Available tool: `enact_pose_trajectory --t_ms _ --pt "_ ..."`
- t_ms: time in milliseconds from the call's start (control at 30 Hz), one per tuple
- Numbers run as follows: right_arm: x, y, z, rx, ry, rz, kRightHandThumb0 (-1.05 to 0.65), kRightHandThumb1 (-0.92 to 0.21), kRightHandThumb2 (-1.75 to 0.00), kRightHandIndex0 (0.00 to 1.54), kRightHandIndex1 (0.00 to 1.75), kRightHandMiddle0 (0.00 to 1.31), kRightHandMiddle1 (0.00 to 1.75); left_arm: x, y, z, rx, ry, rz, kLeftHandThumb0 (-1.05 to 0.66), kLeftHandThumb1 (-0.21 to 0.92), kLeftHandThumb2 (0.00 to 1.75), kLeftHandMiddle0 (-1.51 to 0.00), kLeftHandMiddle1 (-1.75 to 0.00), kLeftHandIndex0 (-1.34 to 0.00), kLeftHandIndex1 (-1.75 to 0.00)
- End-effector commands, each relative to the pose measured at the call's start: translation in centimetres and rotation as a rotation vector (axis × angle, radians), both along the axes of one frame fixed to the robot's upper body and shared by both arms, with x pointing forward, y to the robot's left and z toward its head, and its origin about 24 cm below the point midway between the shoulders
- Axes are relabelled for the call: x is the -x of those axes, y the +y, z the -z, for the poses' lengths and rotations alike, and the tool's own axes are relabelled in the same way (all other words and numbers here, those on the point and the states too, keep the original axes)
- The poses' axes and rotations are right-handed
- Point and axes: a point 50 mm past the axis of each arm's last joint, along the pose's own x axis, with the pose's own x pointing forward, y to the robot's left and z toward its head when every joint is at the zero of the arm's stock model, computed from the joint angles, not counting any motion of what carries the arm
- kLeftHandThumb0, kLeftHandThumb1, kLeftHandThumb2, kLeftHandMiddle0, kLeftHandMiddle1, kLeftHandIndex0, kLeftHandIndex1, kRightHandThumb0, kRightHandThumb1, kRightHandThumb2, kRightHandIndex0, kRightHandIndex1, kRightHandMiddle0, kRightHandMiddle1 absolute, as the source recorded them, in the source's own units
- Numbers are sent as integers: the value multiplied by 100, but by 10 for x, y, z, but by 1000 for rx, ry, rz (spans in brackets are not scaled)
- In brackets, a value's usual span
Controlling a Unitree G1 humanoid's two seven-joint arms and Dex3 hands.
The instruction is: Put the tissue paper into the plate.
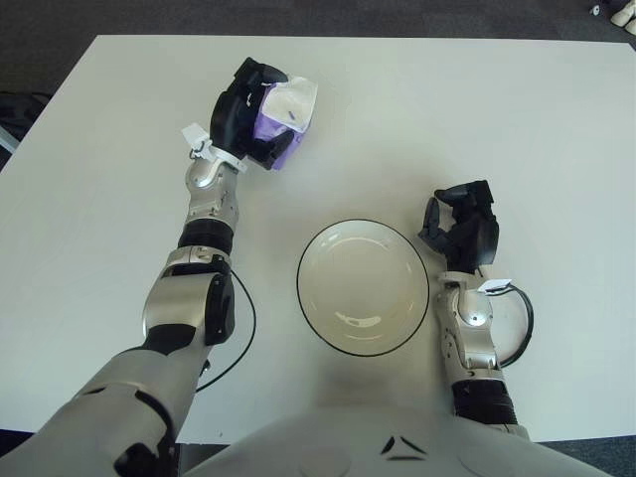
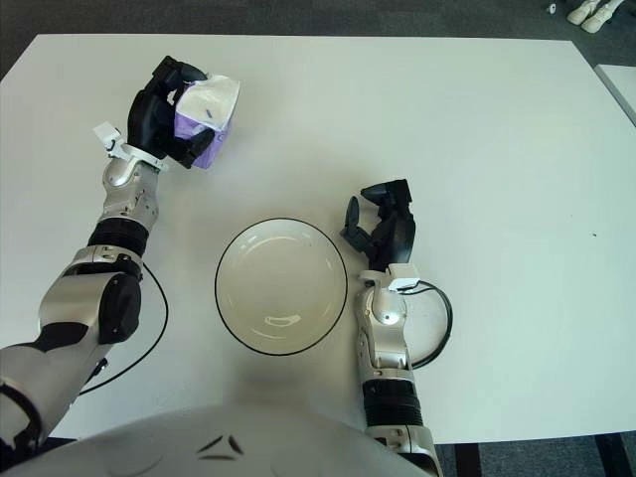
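L hand (image 1: 243, 127) is clamped on the tissue pack (image 1: 282, 121), a purple-and-white packet, at the far left of the table (image 1: 517, 119); pack looks lifted clear of the surface, though from overhead I can't be sure; it sits tilted in the grip, white end up. Plate (image 1: 364, 287) lies near centre, empty, well apart from the pack, to its right and nearer the robot. R hand (image 1: 460, 232) shows just right of the plate's rim, fingers curled on nothing. Step in hand, imo: carry the pack to the plate; keep the grip firm, travel right and near w/ enough height to clear the rim, centre over the bowl before lowering, then release.
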Motion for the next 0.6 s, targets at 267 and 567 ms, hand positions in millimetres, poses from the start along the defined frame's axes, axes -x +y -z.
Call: enact_pose_trajectory --t_ms 267,567 --pt "7 2 29 -61 155 9 -40 -60 -97 57 150 39 175 21 -19 -12 -103 -127 137 0 -11 175 -98 -159 -70 -175" --pt "6 1 31 -65 157 0 -40 -61 -96 55 150 39 175 37 -44 -15 -162 -181 323 0 -11 175 -97 -161 -70 -175"
